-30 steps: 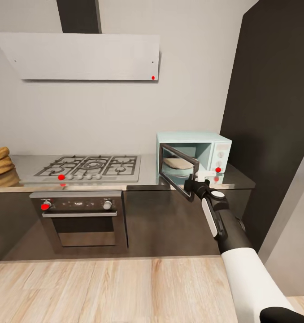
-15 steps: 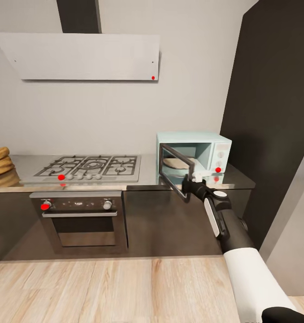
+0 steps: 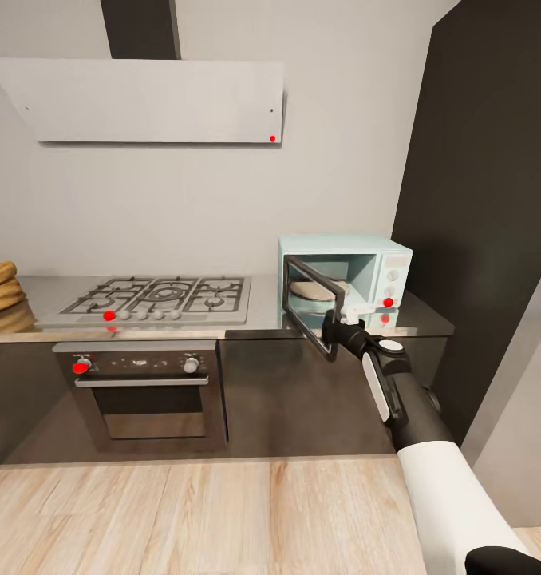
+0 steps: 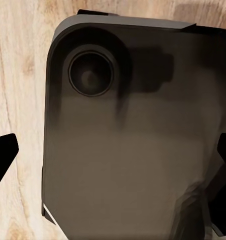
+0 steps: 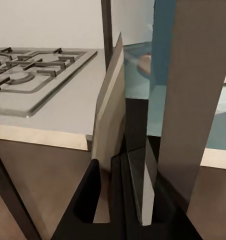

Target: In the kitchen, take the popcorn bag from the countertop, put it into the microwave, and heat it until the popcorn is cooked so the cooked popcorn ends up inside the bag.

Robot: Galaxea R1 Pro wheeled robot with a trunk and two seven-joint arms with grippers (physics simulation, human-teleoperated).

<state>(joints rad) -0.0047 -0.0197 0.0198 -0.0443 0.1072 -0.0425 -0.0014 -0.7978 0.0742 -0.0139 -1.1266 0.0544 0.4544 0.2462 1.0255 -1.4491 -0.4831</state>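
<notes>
Head view, reading left to right, shows you the gas hob (image 3: 160, 297) set into the tabletop (image 3: 262, 307), then the microwave (image 3: 346, 267) with its door (image 3: 318, 307) swung open, your right gripper (image 3: 332, 326) with jaws clamped on the door's edge; the left wrist view shows left jaws spread wide.

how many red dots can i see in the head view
6: one on the range hood, two at the hob's front-left edge, one on the oven's left knob, two by the microwave, the lower perhaps a reflection. Others may be hidden.
</notes>
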